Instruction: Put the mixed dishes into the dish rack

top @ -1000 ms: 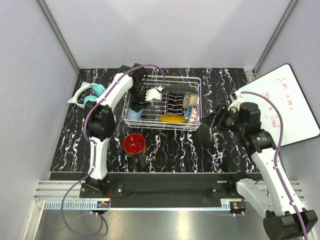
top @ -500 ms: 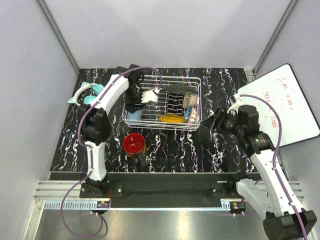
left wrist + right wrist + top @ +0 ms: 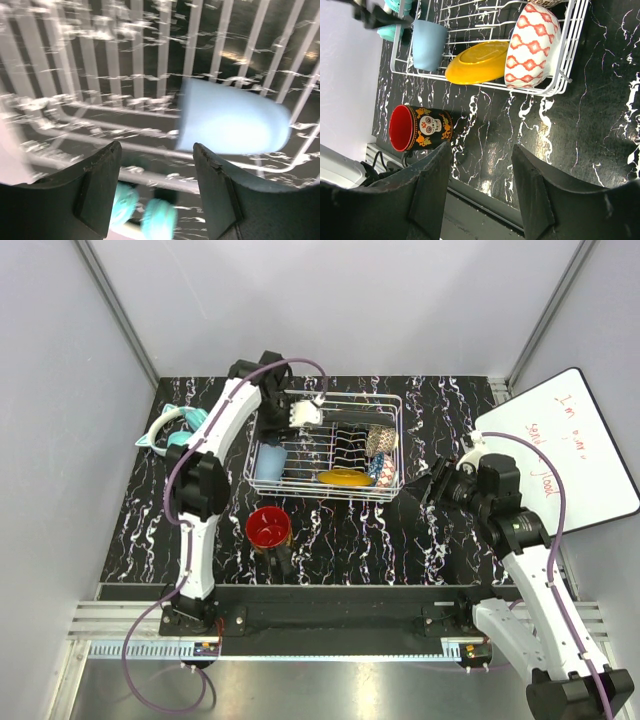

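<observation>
Dark mug (image 3: 268,528): stands upright on the worktop (image 3: 350,540), just in front of the dish rack (image 3: 330,395) and outside it; its red inside faces up.
Already racked: the light blue cup (image 3: 428,45) at the left end, the mustard-yellow plate (image 3: 477,62) leaning along the near side, and the lattice-patterned bowl (image 3: 532,45) at the right end.
Handling: probably glazed ceramic, so rigid, fairly heavy for its size, slick under the pads and liable to chip if knocked on the wire.
Where to hold: one finger inside the red wall and one outside on the skull-printed side looks safest. I cannot make out a handle clearly.
Left gripper (image 3: 156,147): spread and empty, hanging over the rack floor beside the blue cup.
Right gripper (image 3: 480,150): spread and empty, over the worktop right of the rack, well apart from the mug.
Risk: a rim pinch could let the mug swing or slip.
</observation>
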Robot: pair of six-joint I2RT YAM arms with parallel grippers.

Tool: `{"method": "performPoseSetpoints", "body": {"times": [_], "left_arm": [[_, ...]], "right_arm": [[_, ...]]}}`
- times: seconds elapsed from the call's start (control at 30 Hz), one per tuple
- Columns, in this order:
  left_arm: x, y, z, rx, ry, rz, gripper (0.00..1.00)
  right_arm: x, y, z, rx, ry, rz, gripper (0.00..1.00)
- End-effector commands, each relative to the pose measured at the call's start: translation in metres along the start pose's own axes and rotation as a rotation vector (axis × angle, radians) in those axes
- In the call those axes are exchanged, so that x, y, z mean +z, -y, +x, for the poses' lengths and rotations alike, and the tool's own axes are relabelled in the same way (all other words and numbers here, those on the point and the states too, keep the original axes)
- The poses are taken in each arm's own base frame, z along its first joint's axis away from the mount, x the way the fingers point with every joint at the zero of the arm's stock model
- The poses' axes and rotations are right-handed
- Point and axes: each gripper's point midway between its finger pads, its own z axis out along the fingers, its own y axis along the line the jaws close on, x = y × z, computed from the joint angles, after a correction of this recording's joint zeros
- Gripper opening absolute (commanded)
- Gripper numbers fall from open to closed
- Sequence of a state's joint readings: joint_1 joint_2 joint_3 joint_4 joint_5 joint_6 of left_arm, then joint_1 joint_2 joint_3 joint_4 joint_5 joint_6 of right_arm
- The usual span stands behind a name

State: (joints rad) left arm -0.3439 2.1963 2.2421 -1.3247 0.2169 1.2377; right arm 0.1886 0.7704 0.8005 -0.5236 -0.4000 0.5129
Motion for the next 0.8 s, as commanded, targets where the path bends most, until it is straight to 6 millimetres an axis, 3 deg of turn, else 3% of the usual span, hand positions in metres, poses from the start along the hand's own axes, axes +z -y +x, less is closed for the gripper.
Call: {"method": "performPoseSetpoints", "body": {"times": [0.0, 0.13, 0.3, 0.77], "left_arm": [[0.009, 0.087, 0.028, -0.040, -0.105, 0.329, 0.63], [0.007, 0.101, 0.031, -0.042, -0.101, 0.364, 0.63], [0.007, 0.104, 0.031, -0.044, -0.109, 0.367, 0.63], [-0.024, 0.128, 0.043, -0.015, -0.157, 0.348, 0.62]], "right_arm": [[-0.002, 0.006, 0.000, -0.002, 0.012, 0.031, 0.60], [0.001, 0.010, 0.002, 0.004, 0.001, 0.040, 0.60], [0.003, 0.011, 0.004, 0.005, -0.007, 0.045, 0.60], [0.005, 0.019, 0.007, -0.002, -0.012, 0.066, 0.59]]}}
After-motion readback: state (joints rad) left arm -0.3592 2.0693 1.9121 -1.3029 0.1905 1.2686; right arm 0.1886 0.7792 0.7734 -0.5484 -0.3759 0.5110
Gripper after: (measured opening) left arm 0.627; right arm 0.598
